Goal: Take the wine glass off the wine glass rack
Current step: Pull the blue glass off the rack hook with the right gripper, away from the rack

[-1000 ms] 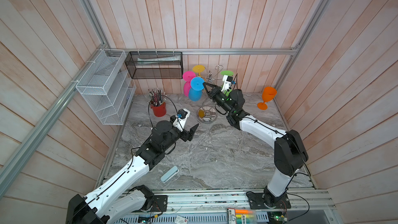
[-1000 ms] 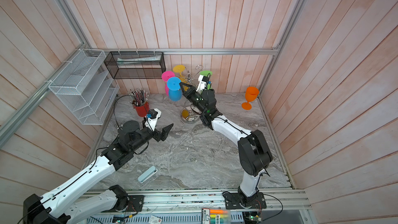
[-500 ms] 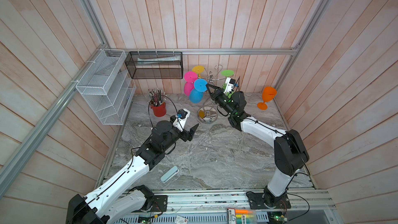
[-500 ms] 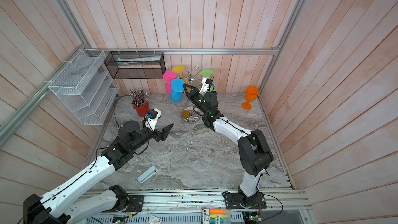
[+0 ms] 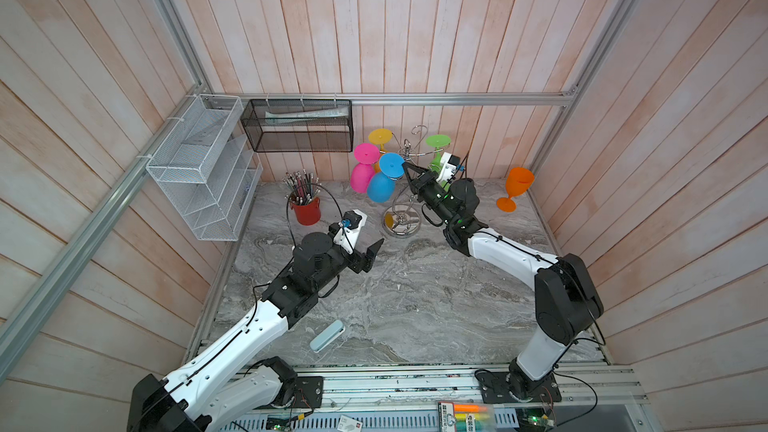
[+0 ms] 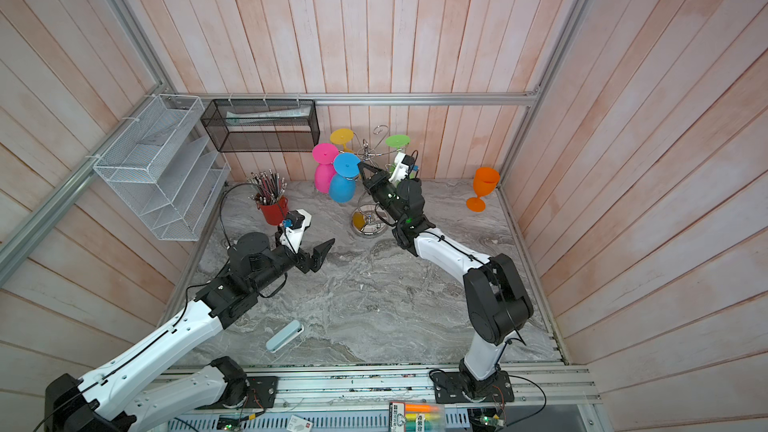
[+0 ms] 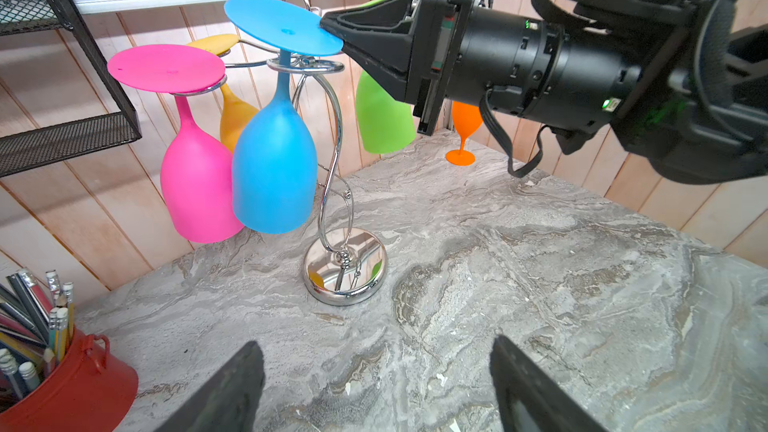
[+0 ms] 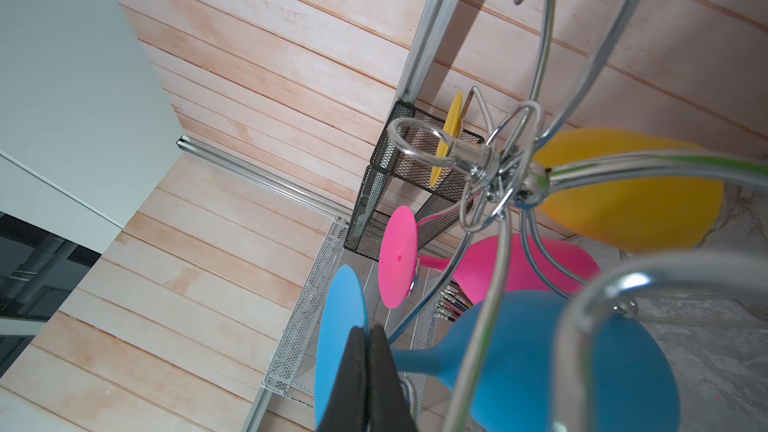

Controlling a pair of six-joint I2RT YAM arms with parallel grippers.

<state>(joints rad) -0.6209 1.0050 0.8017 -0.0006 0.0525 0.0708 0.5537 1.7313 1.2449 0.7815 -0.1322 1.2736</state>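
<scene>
Wine glass rack (image 7: 345,268) stood on the table (image 5: 415,292) close to the back edge, about midway along it. It was shiny chrome wire with a twisted S-curve stem, a round mirror base picking up colour reflections, and curled hook arms fanning out from the top. Blue wine glass (image 7: 272,168) hung upside down on the front hook: matte opaque plastic look, flat round foot on top of the wire loop, thin stem through the loop, long bowl pointing down and clear of the table. Pink glass (image 7: 195,184) hung just beside it on the next hook, overlapping in view, so contact couldn't be told. Yellow glass (image 7: 235,118) hung behind them and green glass (image 7: 382,122) on the far side, partly hidden by the right arm. Right gripper (image 7: 332,29) was up at hook height, jaws closed tight, pinching the rim of the blue glass's foot. In the right wrist view the foot's edge ran into the seam between the fingers (image 8: 353,367). Left gripper (image 7: 374,388) hovered above the table in front of the rack and to its left, jaws spread wide, holding nothing. Orange glass (image 5: 515,189) stood upright by the back right corner. Red cup (image 5: 306,211) of pencils sat toward the back left corner. Pale blue case (image 5: 327,335) lay near the front edge.
</scene>
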